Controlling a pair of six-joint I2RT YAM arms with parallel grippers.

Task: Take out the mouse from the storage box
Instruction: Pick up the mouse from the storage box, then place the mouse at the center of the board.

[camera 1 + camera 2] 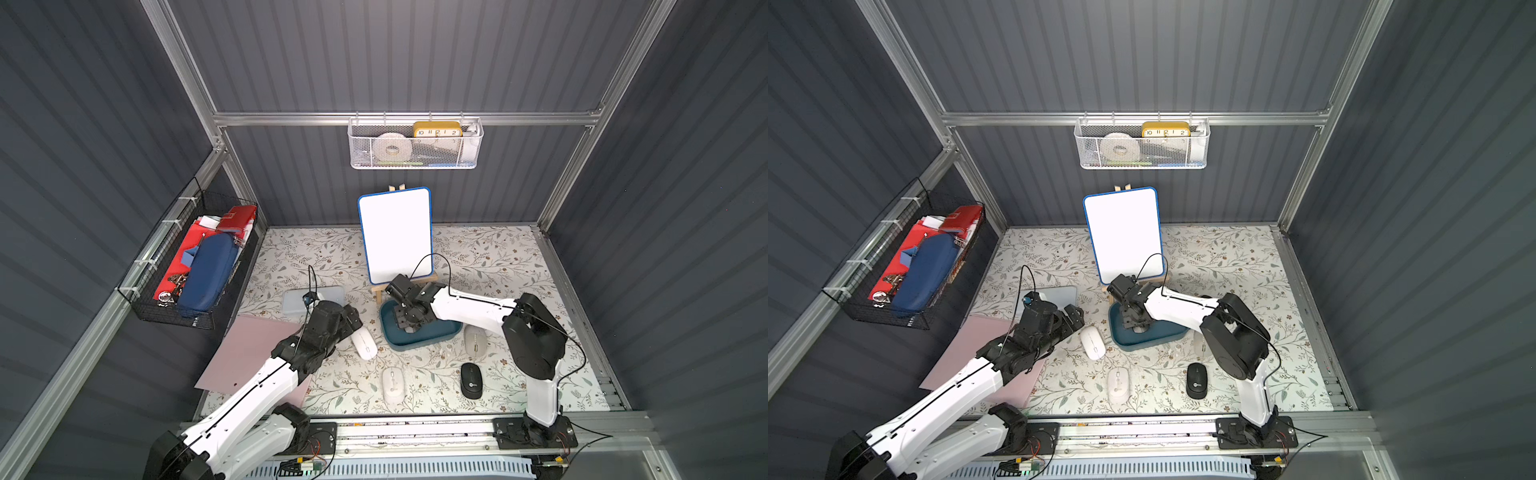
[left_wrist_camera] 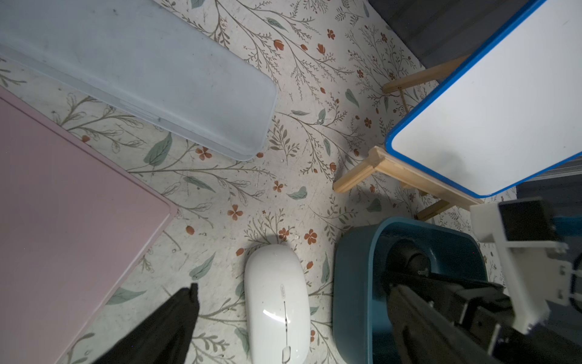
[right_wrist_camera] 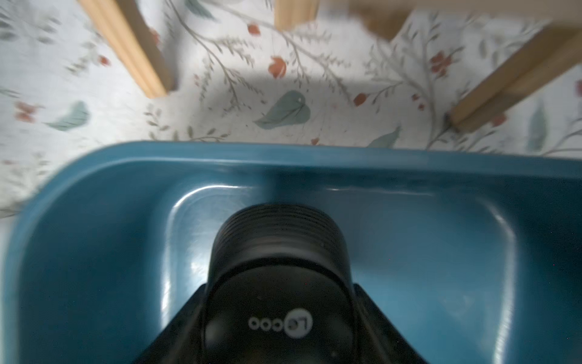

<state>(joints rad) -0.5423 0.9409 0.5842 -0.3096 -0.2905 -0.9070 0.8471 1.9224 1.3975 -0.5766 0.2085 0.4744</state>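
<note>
The floral-covered table [image 1: 498,266] carries everything. The whiteboard [image 1: 395,232] is the biggest thing on it. It leans on a wooden easel [image 2: 362,173] just beyond the tips of the right gripper [image 3: 278,293], and the easel's feet stand close to the tub's far wall. A pink sheet [image 1: 249,349] lies under the left arm. A pale blue-grey case [image 1: 295,299] lies flat just beside the left gripper [image 1: 352,321], partly hidden by that wrist in both top views.

The storage box [image 1: 415,343] sits between the two grippers. The right gripper reaches down inside it, walled in on all sides. Its fingers [image 3: 182,334] are pressed against both flanks of the black mouse [image 3: 280,239], which is inside the box.

The left gripper's jaws are spread wide and hold nothing. They hover by a white mouse [image 1: 364,343] lying just outside the box wall. A beige mouse [image 1: 475,340] lies beside the right forearm. A pale mouse [image 1: 393,384] and the other black mouse [image 1: 471,380] lie well apart from both tools.
</note>
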